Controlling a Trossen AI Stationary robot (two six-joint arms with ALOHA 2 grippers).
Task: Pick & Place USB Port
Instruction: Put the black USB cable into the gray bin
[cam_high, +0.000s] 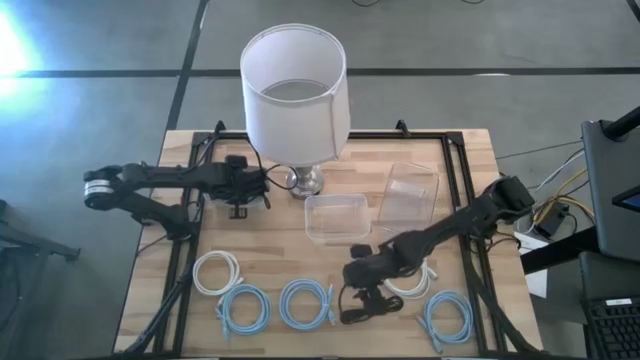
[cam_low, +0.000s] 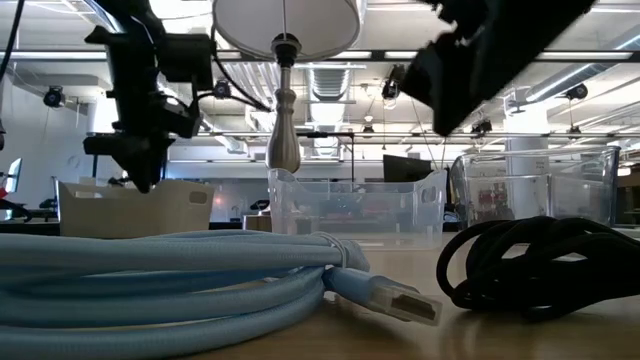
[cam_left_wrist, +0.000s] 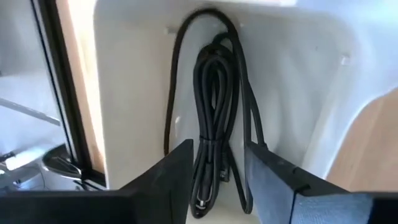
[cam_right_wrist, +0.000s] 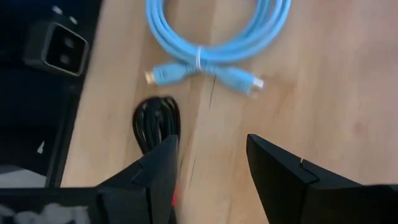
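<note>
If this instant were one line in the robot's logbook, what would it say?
left gripper: open, above black cable in white tray | right gripper: open, over black cable on table

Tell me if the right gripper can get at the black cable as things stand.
Probably yes: the right gripper hovers open just above the black cable, which lies bare on the table with nothing on top.

Lamp (cam_high: 294, 95) with white shade stands at table's (cam_high: 470, 150) far middle, metal base (cam_high: 305, 181) on the wood. Two clear bins: one (cam_high: 335, 218) mid-table, another (cam_high: 408, 195) just beside it, right. Open white box (cam_low: 125, 207) at far left. Black frame rails (cam_high: 455, 190) run along the table edges.
</note>
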